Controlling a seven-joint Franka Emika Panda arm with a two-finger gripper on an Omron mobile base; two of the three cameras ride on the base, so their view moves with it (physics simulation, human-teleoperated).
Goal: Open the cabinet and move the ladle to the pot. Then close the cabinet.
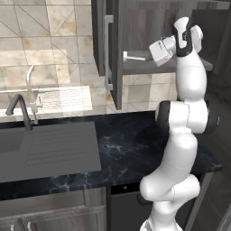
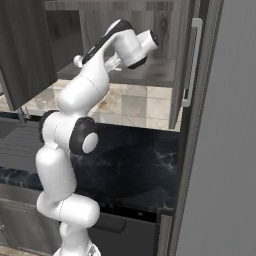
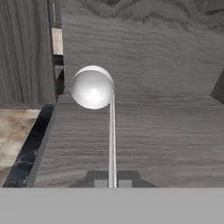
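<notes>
grip: our gripper [image 3: 112, 183] is clamped on the ladle [image 3: 93, 89] handle
next: we'd lift it straight out of the cabinet [image 1: 113, 54]

Legible text, labels, brands, numbers, signs: none that I can read on anything before me.

I read the cabinet [image 3: 144, 57] as matt dark wood-grain, with brushed silver metal bar handles [image 1: 108, 52]. Ladle [image 3: 92, 87] is polished, glossy silver-white metal. Countertop [image 1: 131, 144] looks like glossy black veined stone, sink [image 1: 45, 149] matt grey, arm [image 1: 189, 76] smooth white plastic.
</notes>
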